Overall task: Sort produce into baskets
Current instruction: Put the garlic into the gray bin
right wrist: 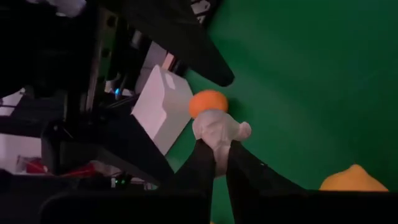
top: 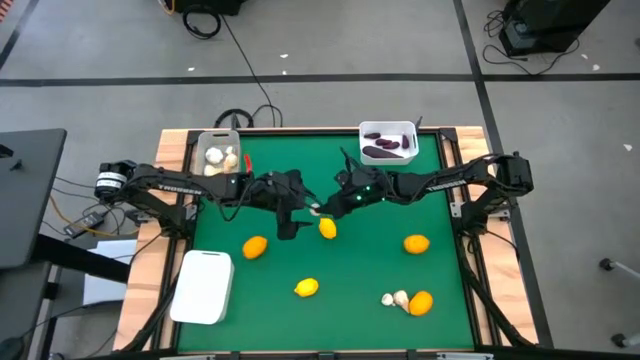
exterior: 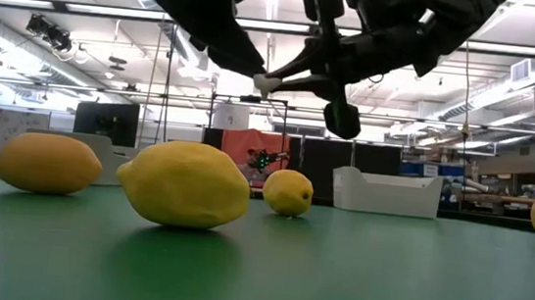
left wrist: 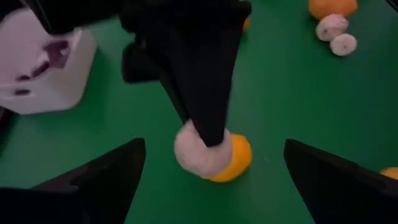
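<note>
Both grippers mid-table — right gripper (right wrist: 221, 155) pinches garlic bulb (right wrist: 217, 132) (overhead shows just a bit of it); left gripper (left wrist: 211, 171) fingers spread.

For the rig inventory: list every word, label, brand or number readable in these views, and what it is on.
"TROSSEN", faint, white lettering on the left arm in the high view.
White lettering on the right arm: too blurred to read.
Monitors and signs in the room behind the table, low view: too small to read.
No text on produce or baskets.
</note>
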Robot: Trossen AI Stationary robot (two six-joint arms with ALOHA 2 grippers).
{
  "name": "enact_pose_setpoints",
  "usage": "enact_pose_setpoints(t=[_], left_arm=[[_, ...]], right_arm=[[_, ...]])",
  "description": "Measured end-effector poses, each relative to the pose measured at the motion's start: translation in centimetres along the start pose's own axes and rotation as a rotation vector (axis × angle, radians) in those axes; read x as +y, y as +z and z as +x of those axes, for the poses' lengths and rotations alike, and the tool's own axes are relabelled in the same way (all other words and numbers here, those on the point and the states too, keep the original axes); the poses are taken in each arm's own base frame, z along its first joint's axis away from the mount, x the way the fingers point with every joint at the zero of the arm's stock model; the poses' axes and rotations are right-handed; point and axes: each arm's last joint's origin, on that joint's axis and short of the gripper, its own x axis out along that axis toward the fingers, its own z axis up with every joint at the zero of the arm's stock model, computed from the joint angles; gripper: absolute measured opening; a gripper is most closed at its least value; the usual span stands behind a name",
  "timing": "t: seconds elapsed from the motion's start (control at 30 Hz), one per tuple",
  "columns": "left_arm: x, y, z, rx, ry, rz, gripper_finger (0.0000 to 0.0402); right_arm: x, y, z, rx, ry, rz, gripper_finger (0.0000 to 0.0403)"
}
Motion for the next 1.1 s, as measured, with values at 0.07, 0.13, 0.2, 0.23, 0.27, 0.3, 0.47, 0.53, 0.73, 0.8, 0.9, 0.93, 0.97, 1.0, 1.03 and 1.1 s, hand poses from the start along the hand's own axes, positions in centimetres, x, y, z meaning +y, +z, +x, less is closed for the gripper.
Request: enact_pose_setpoints(t=[0.07, 0.13, 0.2, 0.23, 0.27, 0.3, 0.47, 0.53, 0.73, 0.8, 0.9, 0.93, 0.97, 1.0, 1.03, 1.1], left_arm=[[0.0, 0.1, 0.0, -0.01, 0.018, 0.01, 0.0372], [0.0, 0.2, 0.0, -0.011, 0.039, 0.012, 0.0344], [0.1, 0.1, 0.0, -0.003, 0.053, 0.012, 0.0309], [0.1, 0.1, 0.0, 0.0, 0.054, 0.012, 0.029], [0.1, 0.1, 0.0, -0.001, 0.052, 0.012, 0.0272], [0.1, 0.1, 0.0, -0.003, 0.051, 0.013, 0.0255], [0.0, 0.1, 0.0, -0.009, 0.044, 0.009, 0.0194], [0.0, 0.1, 0.0, -0.009, 0.044, 0.003, 0.0179], [0.0, 0.2, 0.0, -0.011, 0.044, -0.06, 0.0146], [0.2, 0.1, 0.0, -0.008, 0.06, -0.103, 0.0136], [0.9, -0.2, 0.0, 0.018, 0.146, -0.2, 0.0128], [1.4, -0.5, -0.1, 0.034, 0.192, -0.231, 0.0127], [1.8, -0.7, -0.1, 0.05, 0.231, -0.26, 0.0126], [2.3, -1.0, -0.2, 0.072, 0.276, -0.285, 0.0126], [2.8, -1.3, -0.3, 0.096, 0.313, -0.308, 0.0126], [3.7, -2.1, -0.8, 0.152, 0.388, -0.367, 0.0125]], right_arm=[[-0.1, 0.1, 0.0, 0.013, 0.009, 0.001, 0.0039], [-0.1, 0.2, -0.1, 0.026, 0.019, -0.001, 0.0039], [0.1, 0.2, -0.1, 0.036, 0.043, -0.005, 0.0039], [0.2, 0.3, -0.1, 0.037, 0.058, -0.008, 0.0039], [0.3, 0.3, -0.1, 0.036, 0.067, -0.009, 0.004], [0.3, 0.3, -0.1, 0.035, 0.073, -0.007, 0.004], [0.4, 0.6, -0.2, 0.039, 0.095, 0.019, 0.004], [0.3, 0.6, -0.2, 0.038, 0.094, 0.022, 0.004], [0.4, 0.6, -0.2, 0.043, 0.097, 0.062, 0.0055], [0.3, 0.6, -0.2, 0.043, 0.092, 0.088, 0.0073], [0.1, 0.7, -0.2, 0.04, 0.068, 0.111, 0.0112], [0.0, 0.7, -0.2, 0.046, 0.061, 0.12, 0.0126], [-0.2, 0.7, -0.3, 0.041, 0.046, 0.139, 0.0141], [-0.4, 0.7, -0.3, 0.038, 0.027, 0.162, 0.0155], [-0.6, 0.8, -0.3, 0.029, 0.002, 0.177, 0.0168], [-1.0, 0.8, -0.3, 0.017, -0.044, 0.191, 0.019]])
